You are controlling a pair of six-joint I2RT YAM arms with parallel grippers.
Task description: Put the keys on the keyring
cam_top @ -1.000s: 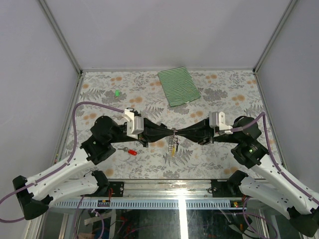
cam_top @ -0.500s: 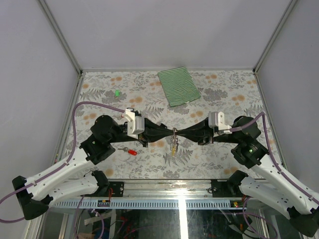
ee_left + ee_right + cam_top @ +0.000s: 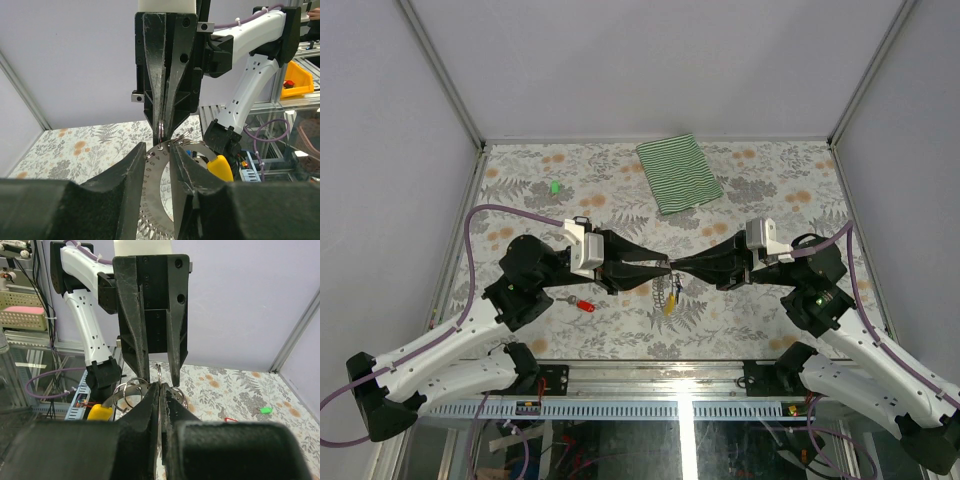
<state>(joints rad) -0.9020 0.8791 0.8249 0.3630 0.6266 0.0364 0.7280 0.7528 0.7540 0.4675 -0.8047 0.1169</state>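
A: How is the right end effector (image 3: 674,265) set?

B: Its fingers are pressed together. The thin keyring (image 3: 160,131) is pinched between the tips, above the middle of the worktop (image 3: 770,190).

A: And the left end effector (image 3: 660,268)?

B: It is held tip to tip with the right one, and its fingers (image 3: 132,330) are seen parted. Nothing is seen clamped by them. In the left wrist view a curved metal band with small wire loops along its edge is seen in the gap between them. Whether it is touched cannot be told.

A: Where are the keys (image 3: 670,292) found?

B: A small bunch is hung below the keyring, with a yellow tag (image 3: 668,307) at the bottom. Further wire loops (image 3: 127,390) are seen in the bunch from the right wrist view.

A: What else is laid on the worktop?

B: A red-tagged key (image 3: 582,304) is laid near the left arm, well apart from the bunch. A green tag (image 3: 555,186) is laid farther back on the left side, and its key is too small to be made out. A green-striped folded cloth (image 3: 679,173) is laid at the far edge, near the middle.
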